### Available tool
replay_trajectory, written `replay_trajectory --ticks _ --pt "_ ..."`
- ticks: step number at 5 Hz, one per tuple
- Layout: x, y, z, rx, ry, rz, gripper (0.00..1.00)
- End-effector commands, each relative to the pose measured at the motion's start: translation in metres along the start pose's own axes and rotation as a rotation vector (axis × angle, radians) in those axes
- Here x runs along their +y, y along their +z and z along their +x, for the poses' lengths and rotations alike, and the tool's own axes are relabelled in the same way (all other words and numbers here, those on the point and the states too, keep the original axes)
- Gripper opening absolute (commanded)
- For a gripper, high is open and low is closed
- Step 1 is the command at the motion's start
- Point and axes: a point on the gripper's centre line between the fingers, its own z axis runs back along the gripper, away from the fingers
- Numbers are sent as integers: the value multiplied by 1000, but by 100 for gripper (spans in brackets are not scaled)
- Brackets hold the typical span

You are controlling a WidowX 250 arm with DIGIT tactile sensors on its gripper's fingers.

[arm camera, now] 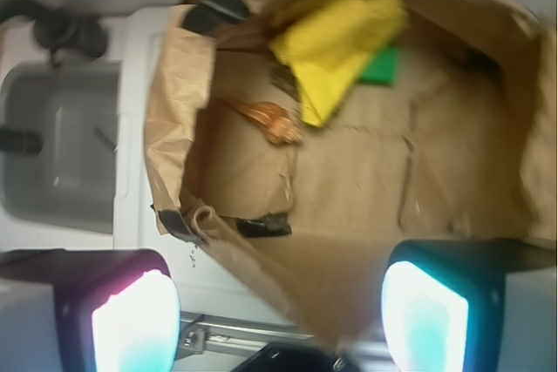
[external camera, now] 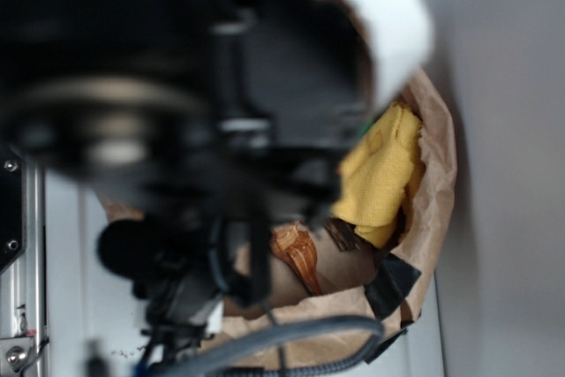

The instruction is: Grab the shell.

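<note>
End effector [arm camera: 279, 315] spread, empty; shell [arm camera: 270, 119] beside yellow cloth [arm camera: 336, 37].

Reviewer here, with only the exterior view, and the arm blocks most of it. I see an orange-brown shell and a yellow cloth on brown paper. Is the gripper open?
Observer: Yes. In the wrist view the gripper is open, its fingers wide apart and well short of the shell.
Reviewer: Is the shell free of the cloth?
Observer: It lies beside the yellow cloth, close to its lower corner; blur hides whether they touch.
Reviewer: Anything else near them?
Observer: A flat green block shows from under the cloth's far edge.
</note>
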Motion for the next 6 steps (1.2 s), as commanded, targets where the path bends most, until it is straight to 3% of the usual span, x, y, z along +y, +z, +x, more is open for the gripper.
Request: replay_trajectory --ticks 1,2,3,5,6 --pt "-3 13 1 -48 -5 3 100" --pt "-3 13 1 -48 -5 3 100" --pt "7 -27 -19 -133 -226 41 100" --pt "-2 -91 2 -170 -399 246 100" --pt "-20 -109 11 -133 -460 331 100"
